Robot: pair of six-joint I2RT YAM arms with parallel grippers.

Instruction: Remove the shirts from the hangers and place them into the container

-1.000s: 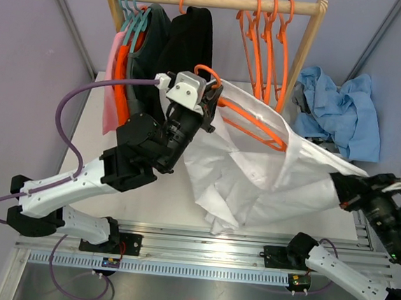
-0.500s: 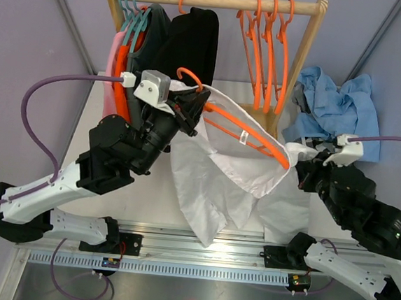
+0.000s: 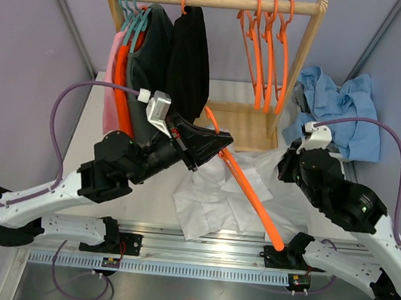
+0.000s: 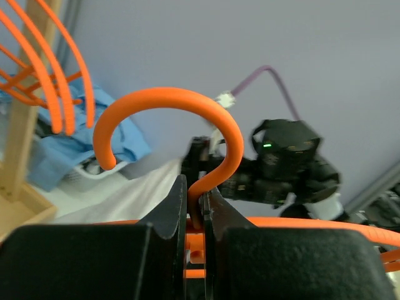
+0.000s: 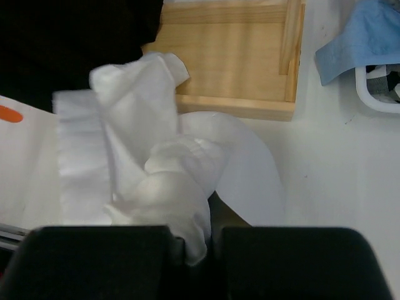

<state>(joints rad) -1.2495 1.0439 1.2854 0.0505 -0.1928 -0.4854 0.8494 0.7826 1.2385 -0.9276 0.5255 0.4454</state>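
Orange plastic forms the hanger [image 3: 251, 196]. The left gripper [image 4: 195, 209] grips its neck just below the hook, fingers closed tight on it. The hanger's lower end slants down to the near edge of the table [image 3: 90, 123]. The white shirt [image 3: 206, 203] lies crumpled on the table between the arms. The right gripper [image 5: 197, 240] is clamped on a fold of it, fingertips hidden by fabric. At far right, the container [image 5: 377, 94] shows only a cut-off white rim beneath light blue shirts [image 3: 341, 110].

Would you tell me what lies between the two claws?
In the top view: the crumpled white collared fabric shirt and the thin orange plastic hanger slanting across it.
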